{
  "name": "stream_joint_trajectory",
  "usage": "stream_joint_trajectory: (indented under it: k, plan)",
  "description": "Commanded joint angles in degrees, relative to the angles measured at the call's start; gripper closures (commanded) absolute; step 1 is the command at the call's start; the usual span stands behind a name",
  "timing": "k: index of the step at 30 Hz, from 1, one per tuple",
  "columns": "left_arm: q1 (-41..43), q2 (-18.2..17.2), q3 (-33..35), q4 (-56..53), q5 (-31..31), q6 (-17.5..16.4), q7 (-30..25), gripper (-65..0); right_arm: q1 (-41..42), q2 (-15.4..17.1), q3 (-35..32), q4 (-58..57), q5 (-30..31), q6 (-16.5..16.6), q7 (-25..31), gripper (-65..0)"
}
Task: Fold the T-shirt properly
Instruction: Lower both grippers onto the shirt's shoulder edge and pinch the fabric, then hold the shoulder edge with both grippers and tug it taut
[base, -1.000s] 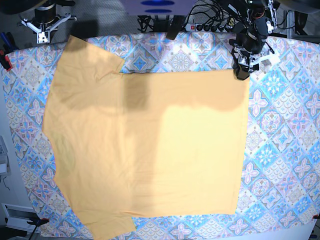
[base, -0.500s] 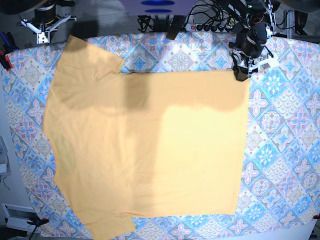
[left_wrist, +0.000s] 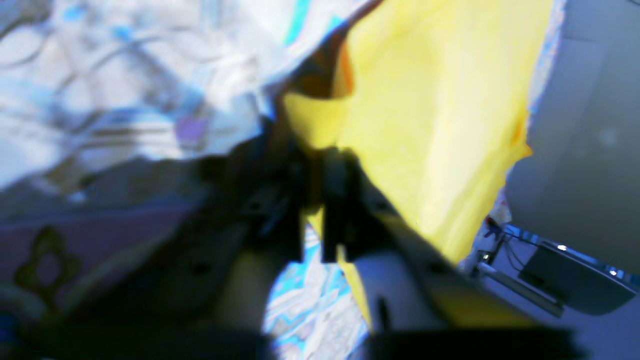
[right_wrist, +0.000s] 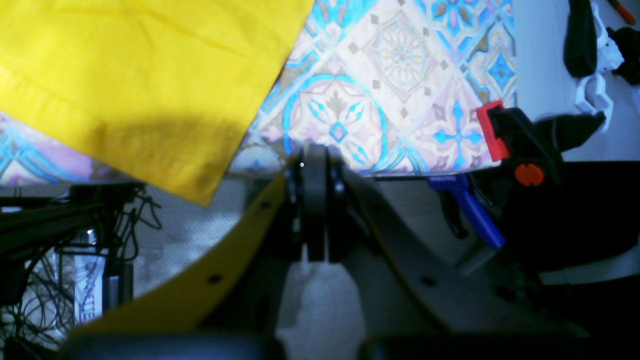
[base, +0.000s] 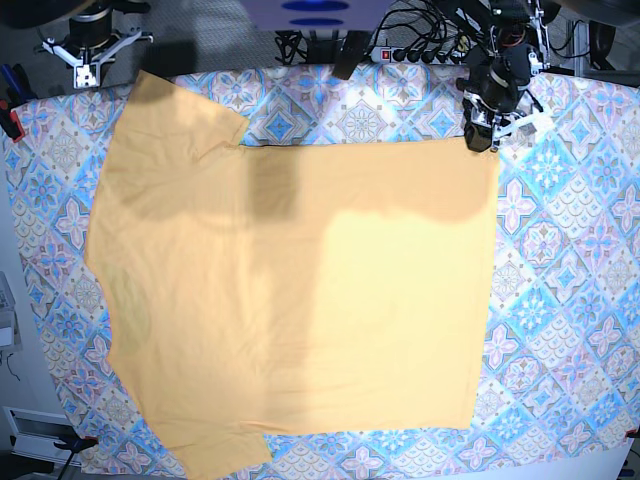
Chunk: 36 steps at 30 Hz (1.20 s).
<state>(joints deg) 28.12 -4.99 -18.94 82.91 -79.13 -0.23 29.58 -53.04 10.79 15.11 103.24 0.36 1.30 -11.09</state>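
Blurred left wrist view; shadowed far edge

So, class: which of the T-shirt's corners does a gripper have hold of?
The top right hem corner in the base view: the left gripper is shut on the T-shirt there. The other corners lie flat, untouched.

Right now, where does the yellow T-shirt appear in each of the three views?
Base view: T-shirt spread flat, filling the centre.
Left wrist view: upper right, its corner pinched by the left gripper.
Right wrist view: only a corner, upper left.
Shared landmark: the tile-patterned tablecloth under it.
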Motion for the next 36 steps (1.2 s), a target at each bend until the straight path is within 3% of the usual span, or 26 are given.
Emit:
stream_joint_trajectory:
  k: [1, 10, 16, 20, 25, 31, 36]
  plan:
    - [0.23, -0.5, -0.09, 0.65, -0.12, -0.43, 0.17, 0.0, -0.55, 0.6, 0.4, 0.71, 0.03, -0.47, 1.29, 0.0]
    - [2.08, -0.5, -0.09, 1.79, -0.03, -0.43, 0.17, 0.0, -0.81, 0.6, 0.4, 0.98, 0.03, -0.47, 1.29, -0.2]
    - [2.08, -1.2, -0.09, 1.53, 0.06, -0.43, 0.17, 0.0, -0.63, 0.6, -0.83, 0.98, 0.03, -0.47, 1.29, -11.7]
    - [1.99, -1.82, -0.18, 1.44, -0.03, -0.43, 0.17, 0.0, -0.11, 0.6, -3.55, 0.98, 0.03, -0.47, 1.29, -15.9]
    - [1.9, -1.82, -0.36, 1.35, 0.06, -0.43, 0.17, 0.0, -0.55, 0.6, -7.95, 0.71, -0.14, -0.47, 1.29, -16.5]
    - [1.73, -1.82, -0.09, 1.35, 0.14, -0.43, 0.17, 0.0, -0.19, 0.6, -13.93, 0.54, -7.44, -0.47, -2.58, -16.6]
    - [1.73, -1.82, -0.09, 1.35, 0.23, -0.43, 0.17, 0.0, 1.48, 0.51, -14.63, 0.36, -7.44, -0.55, -3.46, -16.6]
